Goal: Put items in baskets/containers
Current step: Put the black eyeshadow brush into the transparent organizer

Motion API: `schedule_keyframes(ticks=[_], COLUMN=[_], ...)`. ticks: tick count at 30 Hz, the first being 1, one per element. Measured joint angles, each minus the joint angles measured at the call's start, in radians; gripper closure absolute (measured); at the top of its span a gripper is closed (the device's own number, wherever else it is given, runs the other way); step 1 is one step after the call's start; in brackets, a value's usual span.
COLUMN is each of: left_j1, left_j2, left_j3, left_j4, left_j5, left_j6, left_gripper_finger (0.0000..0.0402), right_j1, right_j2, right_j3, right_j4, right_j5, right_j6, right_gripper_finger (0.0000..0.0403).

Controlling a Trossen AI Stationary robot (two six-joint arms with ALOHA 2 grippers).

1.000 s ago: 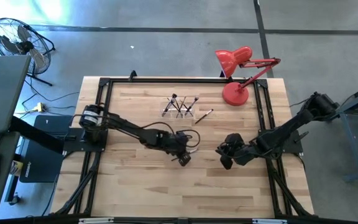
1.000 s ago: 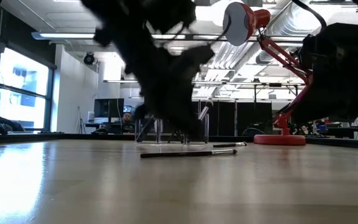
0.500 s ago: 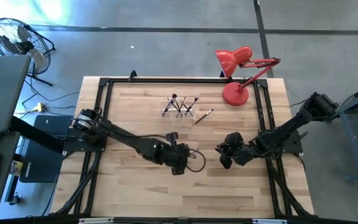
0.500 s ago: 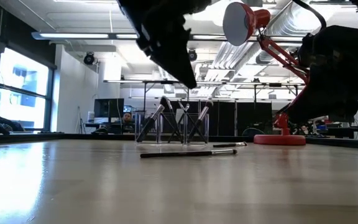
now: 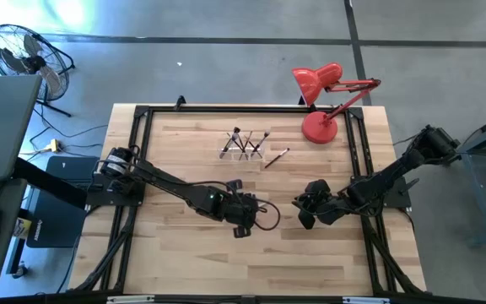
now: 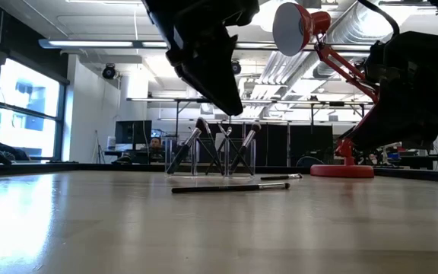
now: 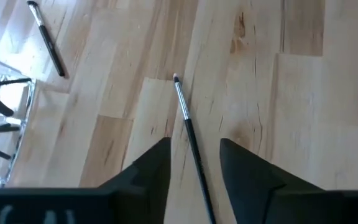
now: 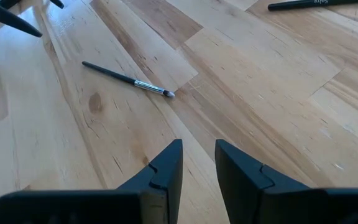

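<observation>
Two dark robot arms are being shown over a wooden table (image 5: 184, 253). Toward the far edge, a clear holder (image 5: 245, 149) is standing with several makeup brushes (image 6: 243, 149) leaning inside it at angles. Another brush (image 5: 277, 157) is lying flat just beside the holder, on the side nearer a red desk lamp (image 5: 319, 100). A second loose brush (image 7: 190, 139) is lying near the table's middle, between the two arms. The left gripper (image 7: 194, 169) is being held well above the handle end of this brush, its fingers (image 7: 151, 168) parted on either side of the handle without closing on it. The right gripper (image 8: 197, 163) is being held low over bare wood nearby, fingers slightly apart, nothing between them.
</observation>
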Motion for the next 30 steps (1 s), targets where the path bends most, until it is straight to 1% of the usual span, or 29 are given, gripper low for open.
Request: schedule_keyframes(ticks=[2,5,8,11,14,19,23,25,27,30], left_j1=[0.000,0.000,-0.001,-0.001,-0.001,-0.001,-0.001,-0.001,-0.001,-0.001], left_j2=[0.000,0.000,0.000,0.000,0.000,0.000,0.000,0.000,0.001,0.001], left_j3=[0.000,-0.009,-0.075,-0.151,-0.206,-0.281,-0.345,-0.370,-0.386,-0.394], left_j4=[-0.002,0.015,0.133,0.238,0.289,0.393,0.441,0.457,0.457,0.456], left_j5=[0.002,0.015,0.024,0.027,0.027,0.050,0.054,0.076,0.100,0.103], left_j6=[-0.031,-0.073,-0.078,-0.118,-0.153,-0.159,-0.160,-0.161,-0.163,-0.160], left_gripper_finger=[0.0261,0.0260,0.0260,0.0260,0.0260,0.0260,0.0260,0.0259,0.0260,0.0260], right_j1=[0.000,0.000,0.000,0.000,0.000,0.000,0.000,0.000,0.000,-0.005], right_j2=[0.000,0.000,0.000,0.000,0.000,0.000,0.000,0.000,0.000,0.000], right_j3=[0.000,0.000,0.000,0.000,0.000,0.000,0.000,0.000,0.000,0.000], right_j4=[0.000,0.000,0.001,0.003,0.004,0.004,0.004,0.004,0.004,0.004], right_j5=[0.000,0.000,-0.001,-0.004,-0.008,-0.009,-0.008,-0.004,-0.002,-0.001], right_j6=[0.000,0.000,0.000,0.000,0.000,0.000,0.000,0.000,0.000,0.000], right_gripper_finger=[0.0313,0.0313,0.0313,0.0313,0.0313,0.0313,0.0313,0.0313,0.0313,0.0313])
